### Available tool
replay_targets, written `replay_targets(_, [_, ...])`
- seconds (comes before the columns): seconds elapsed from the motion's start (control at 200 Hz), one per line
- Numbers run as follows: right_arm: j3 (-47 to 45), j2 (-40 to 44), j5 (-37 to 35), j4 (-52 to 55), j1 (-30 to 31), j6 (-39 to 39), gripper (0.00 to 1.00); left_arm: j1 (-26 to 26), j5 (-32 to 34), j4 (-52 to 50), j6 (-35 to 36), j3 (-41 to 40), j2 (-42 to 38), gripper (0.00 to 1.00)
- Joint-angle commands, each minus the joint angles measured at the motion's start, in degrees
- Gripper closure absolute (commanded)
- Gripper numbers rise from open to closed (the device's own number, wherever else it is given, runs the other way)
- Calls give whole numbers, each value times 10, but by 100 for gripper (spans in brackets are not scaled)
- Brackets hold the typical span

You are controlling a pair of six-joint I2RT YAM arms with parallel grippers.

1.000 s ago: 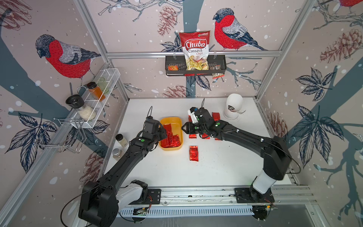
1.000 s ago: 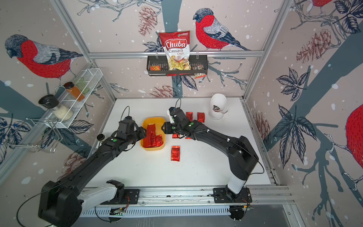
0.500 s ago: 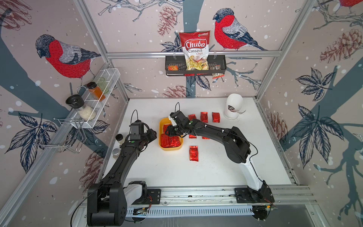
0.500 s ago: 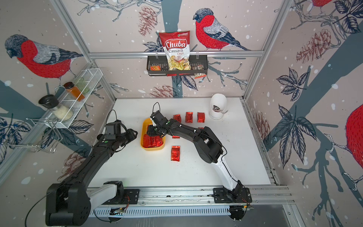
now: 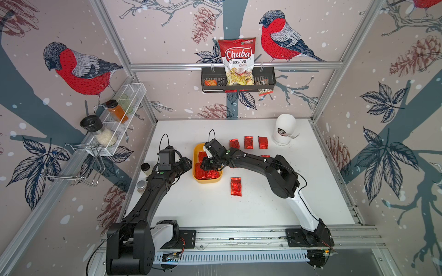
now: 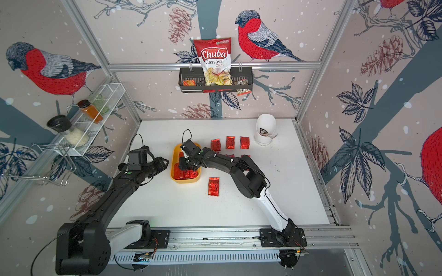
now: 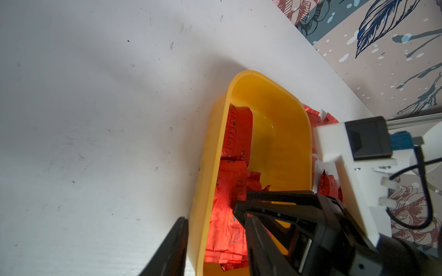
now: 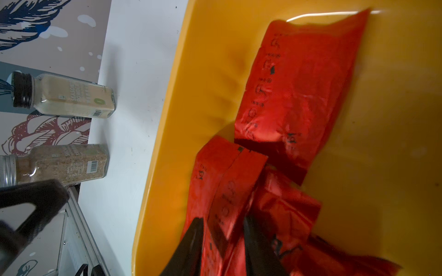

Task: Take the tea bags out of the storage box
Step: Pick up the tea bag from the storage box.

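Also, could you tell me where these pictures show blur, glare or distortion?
Right wrist view: the tea bags nearest the lens smear with motion blur, and glare streaks the storage box wall; left wrist view: foil casts a red glow inside the box; in both top views: sharp, but the wide lens tilts the frame posts outward.

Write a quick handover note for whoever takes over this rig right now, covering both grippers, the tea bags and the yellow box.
Right gripper: down in the storage box, jaws either side of one tea bag; a firm grip is not confirmed.
Left gripper: open, empty, beside the box's wall.
Done: three tea bags in a row at the back of the table, one nearer the front, more partly hidden under the right arm.
Left: several tea bags lie in the box; lift each out onto the table.
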State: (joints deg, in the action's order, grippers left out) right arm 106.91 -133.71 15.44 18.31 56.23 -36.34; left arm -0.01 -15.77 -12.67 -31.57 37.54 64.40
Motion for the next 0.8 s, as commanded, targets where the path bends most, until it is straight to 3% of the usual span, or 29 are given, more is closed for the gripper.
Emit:
replay_targets(0.0, [10,-7,5,14,3,-4,72,3,-7,9,4,-4,-7,55])
replay_targets(0.245, [0,8,3,6,3,-7,100,3,-9,3,3,-9,-20,55])
replay_targets(0.45, [-31,51,19,-20,-2,-12,100,2,-16,-9,2,1,-31,55])
replay_targets(0.65, [-106,144,37,-54,-31,-16,100,-1,-33,-24,4,23,-33,56])
replay_targets(0.795, [-195,231,55,-77,-69,-14,100,-54,-9,-38,1,45,-27,56])
